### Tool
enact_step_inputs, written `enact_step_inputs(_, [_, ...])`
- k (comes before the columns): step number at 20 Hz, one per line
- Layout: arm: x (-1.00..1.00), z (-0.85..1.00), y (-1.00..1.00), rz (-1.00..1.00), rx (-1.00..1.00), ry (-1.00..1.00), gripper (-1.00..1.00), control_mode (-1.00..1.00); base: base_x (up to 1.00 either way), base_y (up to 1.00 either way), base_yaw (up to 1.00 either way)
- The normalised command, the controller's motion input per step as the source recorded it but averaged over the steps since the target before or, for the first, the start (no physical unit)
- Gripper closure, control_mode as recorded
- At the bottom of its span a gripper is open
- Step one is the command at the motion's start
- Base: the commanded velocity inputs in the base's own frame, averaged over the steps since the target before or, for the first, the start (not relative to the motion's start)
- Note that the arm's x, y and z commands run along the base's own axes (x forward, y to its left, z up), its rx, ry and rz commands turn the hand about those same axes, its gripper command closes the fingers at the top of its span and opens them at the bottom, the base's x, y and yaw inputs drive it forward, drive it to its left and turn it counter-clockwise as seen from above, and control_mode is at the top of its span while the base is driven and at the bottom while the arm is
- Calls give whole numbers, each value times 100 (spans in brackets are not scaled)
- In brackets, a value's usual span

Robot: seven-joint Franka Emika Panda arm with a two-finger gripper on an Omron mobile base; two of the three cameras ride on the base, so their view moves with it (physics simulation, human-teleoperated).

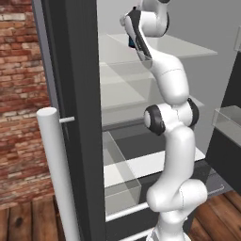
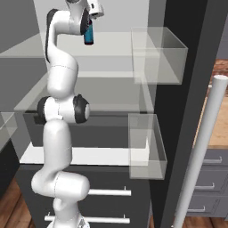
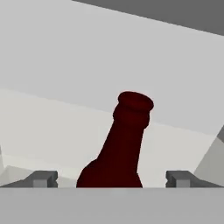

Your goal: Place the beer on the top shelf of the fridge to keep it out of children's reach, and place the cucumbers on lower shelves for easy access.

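Clearly the fridge (image 2: 187, 58) stands open, its top shelf (image 2: 111, 46) carrying the beer (image 2: 89, 34), which looks already delivered. By my judgement the bottle step is nearly done and the cucumbers remain for the lower shelves (image 2: 107, 91). Above the bottle, the end effector (image 3: 111, 178) has its fingertips (image 3: 41, 178) spread wide apart, gripping nothing, the neck rising free between them. Base views show the blue-teal label; the hand view instead shows the neck and cap close up.
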Motion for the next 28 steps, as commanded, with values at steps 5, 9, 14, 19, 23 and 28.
enact_step_inputs(5, [-43,-78,0,-1,-8,-5,-100,-100,0,0,0])
enact_step_inputs(9, [-61,-81,0,-3,-4,-10,-100,-100,0,0,0])
enact_step_inputs(14, [-78,-56,0,-4,-1,-8,-100,-100,0,0,0])
enact_step_inputs(19, [-88,-31,0,-1,0,-6,-100,-100,0,0,0])
enact_step_inputs(23, [-88,-28,0,0,0,-12,-100,-100,0,0,0])
enact_step_inputs(28, [-95,-19,0,0,0,-14,-100,-100,0,0,0])
